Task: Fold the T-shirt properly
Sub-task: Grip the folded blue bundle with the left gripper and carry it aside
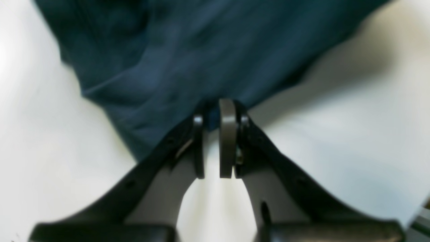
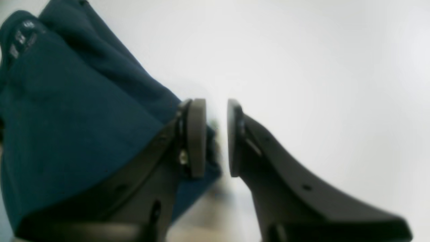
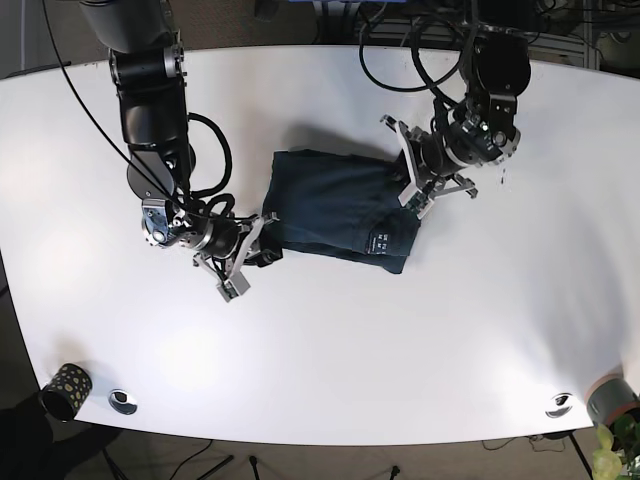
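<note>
The soft, limp T-shirt (image 3: 335, 210) is best pinched at its edges; the left gripper (image 1: 215, 116) is clamped on its cloth, while the right gripper (image 2: 216, 134) is held apart beside it.

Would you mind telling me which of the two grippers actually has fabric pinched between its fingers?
The left gripper: its fingertips pinch the dark teal T-shirt. The right gripper is nearly shut, the shirt beside one finger.

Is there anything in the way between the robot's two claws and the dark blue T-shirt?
Nothing visible is in the way. The left gripper sits right at the edge of the folded dark blue T-shirt, with fabric between its jaws. The right gripper is nearly shut at the shirt's other side, on the bare white table.
</note>
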Controlling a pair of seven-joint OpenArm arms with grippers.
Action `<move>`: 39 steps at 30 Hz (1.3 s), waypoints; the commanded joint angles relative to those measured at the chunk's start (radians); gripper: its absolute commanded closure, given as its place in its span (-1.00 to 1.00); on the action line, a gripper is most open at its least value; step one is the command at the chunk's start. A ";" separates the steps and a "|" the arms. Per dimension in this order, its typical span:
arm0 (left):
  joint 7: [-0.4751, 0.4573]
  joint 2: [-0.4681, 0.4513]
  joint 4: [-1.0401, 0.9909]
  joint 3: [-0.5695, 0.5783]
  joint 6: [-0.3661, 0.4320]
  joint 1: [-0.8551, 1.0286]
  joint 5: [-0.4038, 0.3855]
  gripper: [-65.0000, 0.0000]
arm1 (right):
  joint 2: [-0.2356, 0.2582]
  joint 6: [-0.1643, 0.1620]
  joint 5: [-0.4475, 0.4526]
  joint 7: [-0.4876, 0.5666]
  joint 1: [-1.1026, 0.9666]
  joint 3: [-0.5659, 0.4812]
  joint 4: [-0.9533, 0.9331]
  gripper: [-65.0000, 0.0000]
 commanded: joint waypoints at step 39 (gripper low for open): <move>-0.021 0.030 -0.042 -0.039 0.220 -0.247 -0.005 -0.09 | -0.118 0.046 0.028 -0.156 -0.314 -0.016 0.503 0.71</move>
